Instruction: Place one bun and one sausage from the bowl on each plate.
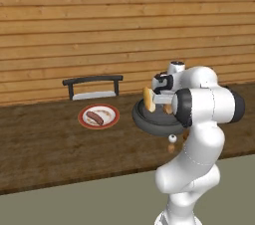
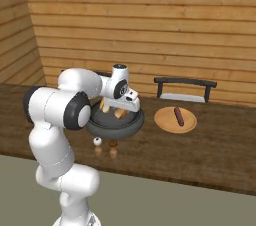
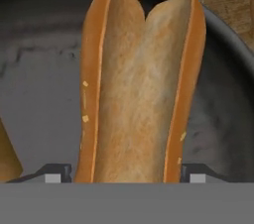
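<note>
Claw (image 3: 127, 178) first: its two dark tips sit on either side of the split hot-dog bun (image 3: 141, 84), one at each flank, and whether they are already pressing on it or merely bracketing it I cannot tell. The bun lies lengthwise between them, cut side facing the hand camera, which suits a grasp across its width.

Largest in the scene is the dark wooden desk (image 1: 45, 154), running along a plank wall. On it rests the wide dark bowl (image 1: 144, 122), directly beneath the hand, so the arm reaches down into it from above; in the left base view the bun (image 1: 149, 99) is mostly hidden under the hand. A second bun piece (image 2: 120, 113) seems to lie in the bowl too.

Beside the bowl, apart from it, lies a red-rimmed plate (image 1: 98, 116) already carrying a sausage (image 1: 94, 117) but no bun, so this bun is probably bound for it. Behind the plate stands a black-backed chair (image 1: 92, 85).

Smallest are two little shakers (image 2: 105, 146) on the desk just in front of the bowl, close enough that a low sweep could knock them.
</note>
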### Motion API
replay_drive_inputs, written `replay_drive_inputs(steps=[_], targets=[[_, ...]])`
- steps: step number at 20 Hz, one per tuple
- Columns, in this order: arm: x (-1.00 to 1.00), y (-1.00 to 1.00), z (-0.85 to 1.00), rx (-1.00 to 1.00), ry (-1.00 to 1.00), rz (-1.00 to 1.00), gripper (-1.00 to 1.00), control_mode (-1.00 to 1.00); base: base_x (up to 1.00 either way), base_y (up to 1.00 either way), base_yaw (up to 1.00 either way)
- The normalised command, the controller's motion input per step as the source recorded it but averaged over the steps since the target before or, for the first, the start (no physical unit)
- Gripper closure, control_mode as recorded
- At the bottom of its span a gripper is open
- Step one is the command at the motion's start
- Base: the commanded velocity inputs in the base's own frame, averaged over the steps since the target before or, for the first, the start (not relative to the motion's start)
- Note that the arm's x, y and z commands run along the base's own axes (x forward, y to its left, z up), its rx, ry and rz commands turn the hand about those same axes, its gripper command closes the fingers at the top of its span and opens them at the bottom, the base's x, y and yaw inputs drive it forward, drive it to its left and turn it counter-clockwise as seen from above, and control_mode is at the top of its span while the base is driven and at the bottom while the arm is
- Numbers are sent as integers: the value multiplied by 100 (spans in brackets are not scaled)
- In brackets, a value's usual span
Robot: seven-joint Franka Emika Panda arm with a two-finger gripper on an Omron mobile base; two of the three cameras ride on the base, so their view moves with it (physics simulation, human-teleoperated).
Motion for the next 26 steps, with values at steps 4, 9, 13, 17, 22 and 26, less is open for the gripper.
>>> replay_drive_inputs(steps=[4, 9, 13, 17, 22, 26], targets=[[-44, -6, 38, 0, -3, 0, 100, -100, 0, 0, 0], [-93, -39, 99, -5, -11, 12, 100, -100, 0, 0, 0], [-51, -81, 51, -15, -7, 29, 100, -100, 0, 0, 0], [-22, -93, 35, -11, -12, 32, 100, -100, 0, 0, 0], [6, -95, 37, -1, -8, 20, 100, -100, 0, 0, 0], [66, -56, -8, 1, 9, 1, 100, -100, 0, 0, 0]])
